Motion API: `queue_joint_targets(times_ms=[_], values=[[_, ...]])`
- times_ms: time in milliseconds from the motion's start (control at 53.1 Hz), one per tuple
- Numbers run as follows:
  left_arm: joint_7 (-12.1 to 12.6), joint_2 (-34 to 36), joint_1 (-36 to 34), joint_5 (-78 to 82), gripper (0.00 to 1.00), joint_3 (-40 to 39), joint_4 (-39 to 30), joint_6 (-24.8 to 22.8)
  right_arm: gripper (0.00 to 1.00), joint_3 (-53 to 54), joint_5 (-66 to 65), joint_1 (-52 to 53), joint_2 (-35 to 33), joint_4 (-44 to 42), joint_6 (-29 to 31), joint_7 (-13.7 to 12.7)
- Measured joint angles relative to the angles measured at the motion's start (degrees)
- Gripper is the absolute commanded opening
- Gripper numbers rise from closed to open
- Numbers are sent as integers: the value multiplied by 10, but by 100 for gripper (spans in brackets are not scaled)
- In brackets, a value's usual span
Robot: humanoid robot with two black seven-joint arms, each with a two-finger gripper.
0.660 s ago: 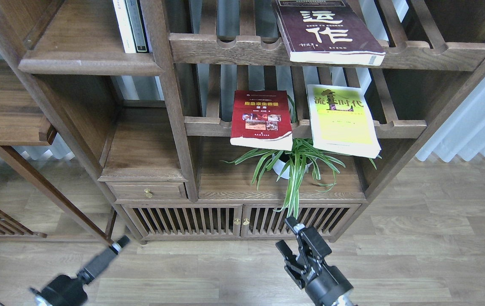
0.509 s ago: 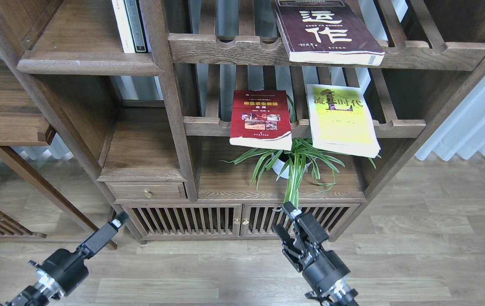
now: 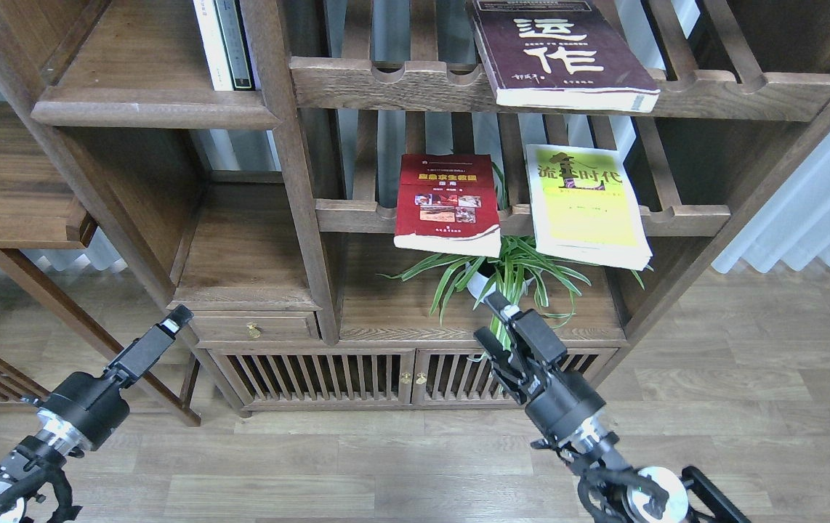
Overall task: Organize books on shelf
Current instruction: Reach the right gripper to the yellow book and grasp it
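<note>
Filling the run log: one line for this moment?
phase: approach | right gripper: open, empty | left gripper: state unclear | red book, yellow-green book: slatted rack

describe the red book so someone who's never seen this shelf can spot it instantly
Start at the big dark-brown bookcase and find its middle slatted rack, just above the potted spider plant. Two books lie flat there, overhanging the front rail. The red book is the left one: yellow title, small photos on the cover, unlike the yellow-green book to its right.

Both arms raised from the lower edge: left gripper (image 3: 174, 318) edge-on, fingers indistinct; right gripper (image 3: 489, 317) fingers slightly parted.
</note>
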Motion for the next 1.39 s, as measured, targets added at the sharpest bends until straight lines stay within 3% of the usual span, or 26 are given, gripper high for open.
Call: queue_joint_targets(times_ms=[170, 415, 1394], values=[[-1, -10, -2, 0, 100, 1, 22, 0, 99, -14, -2, 31, -20, -32, 6, -1], [-5, -17, -3, -5, 100, -1, 25, 0, 99, -18, 0, 51, -9, -93, 81, 0], [-8, -25, -7, -9, 100, -40, 35, 0, 99, 26, 15, 81, 5, -183, 83, 11]])
